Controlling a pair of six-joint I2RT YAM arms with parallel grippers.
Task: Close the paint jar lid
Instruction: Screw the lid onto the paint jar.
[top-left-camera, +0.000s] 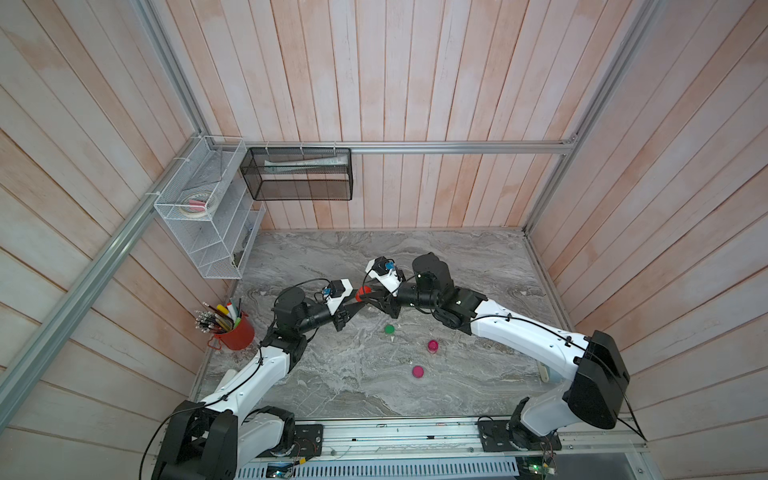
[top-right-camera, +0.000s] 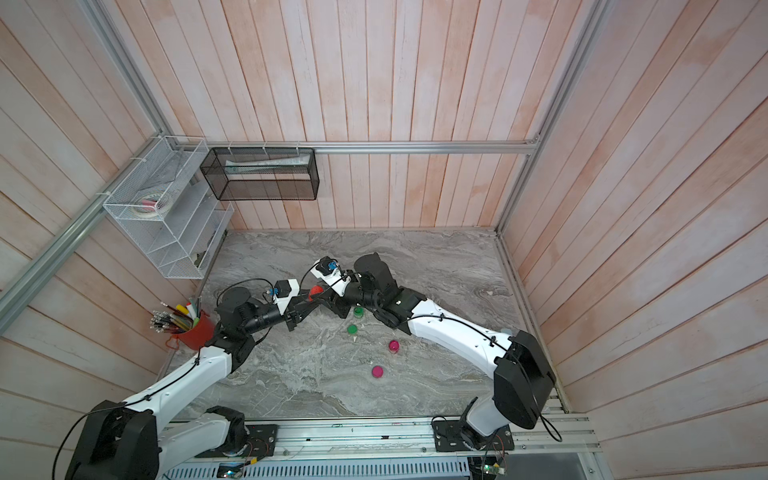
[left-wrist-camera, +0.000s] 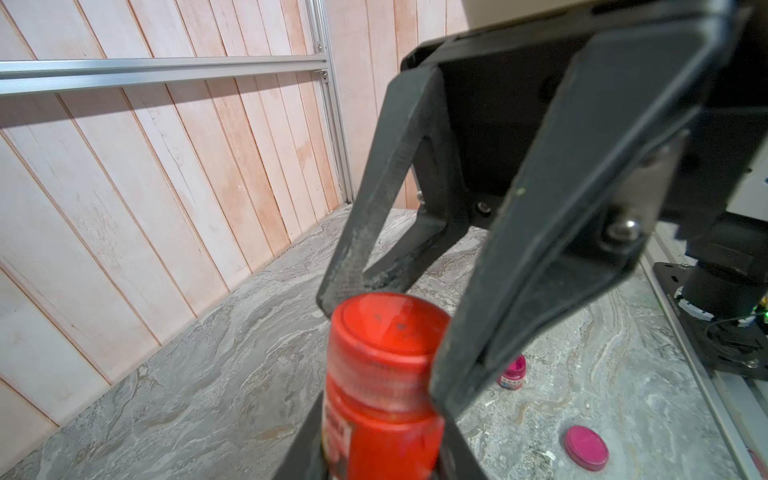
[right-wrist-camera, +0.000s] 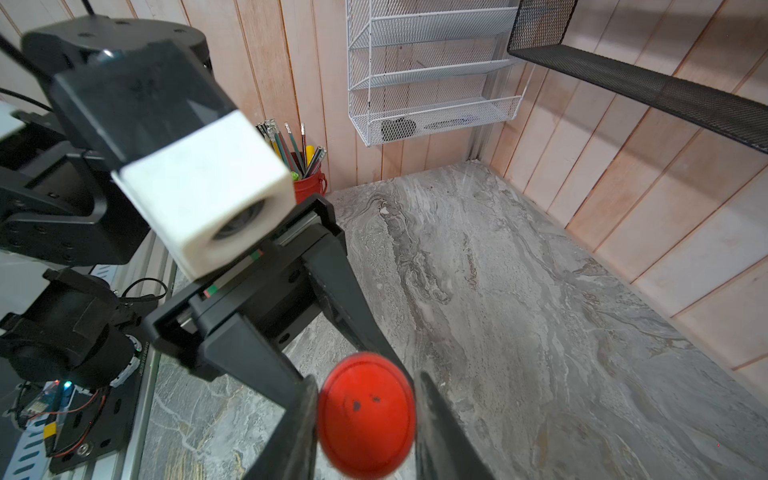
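Note:
The paint jar (left-wrist-camera: 386, 436) is red with a label, and it is held off the table between the two arms in both top views (top-left-camera: 365, 291) (top-right-camera: 316, 291). My left gripper (left-wrist-camera: 378, 457) is shut on the jar's body, one finger on each side. The red lid (right-wrist-camera: 365, 415) sits on the jar's mouth (left-wrist-camera: 386, 328). My right gripper (right-wrist-camera: 365, 386) comes from the opposite side and has a finger against each side of the lid. In the left wrist view the right gripper (left-wrist-camera: 388, 345) straddles the lid, its near finger hiding part of the rim.
A green lid (top-left-camera: 389, 329), a pink jar (top-left-camera: 433, 345) and a pink lid (top-left-camera: 417, 371) lie on the marble table; a green jar (top-right-camera: 358, 311) stands under the right arm. A red pencil cup (top-left-camera: 235, 332) stands at the left wall. A white wire rack (top-left-camera: 208, 216) and a black mesh basket (top-left-camera: 297, 174) hang above.

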